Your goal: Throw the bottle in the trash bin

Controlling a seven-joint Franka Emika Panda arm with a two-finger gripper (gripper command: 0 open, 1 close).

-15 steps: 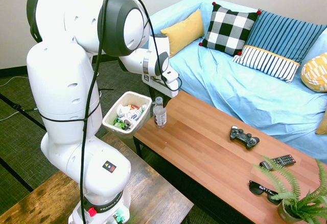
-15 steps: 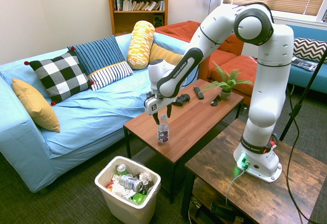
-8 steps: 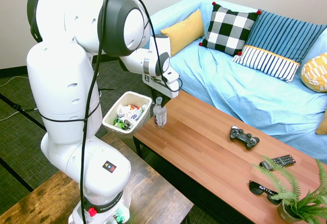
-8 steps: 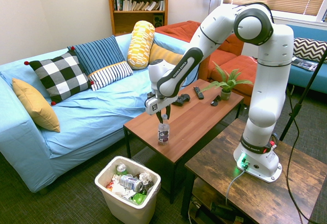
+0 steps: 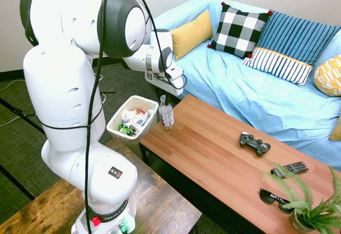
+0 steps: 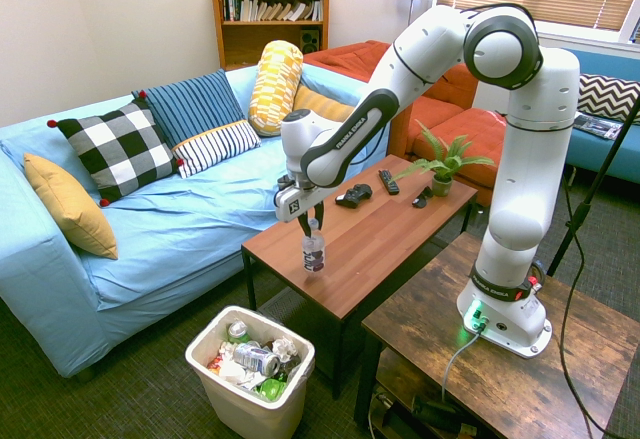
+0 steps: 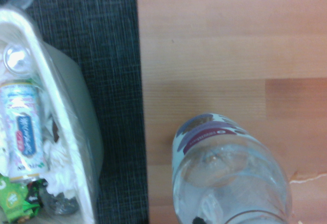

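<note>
Bottle (image 6: 313, 252), clear with pale label, hangs upright.

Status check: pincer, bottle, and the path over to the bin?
Pincer shut on bottle at its neck. Bottle upright, just off the coffee table near its end. Trash bin on floor past that end, part full, nothing between.

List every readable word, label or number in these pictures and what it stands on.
"FRANKA": on the arm's base ring, partly legible.
Lettering along the forearm: too small to read.
Bottle label: blurred.
Can in the trash bin: blurred.
Book spines: too small.
</note>
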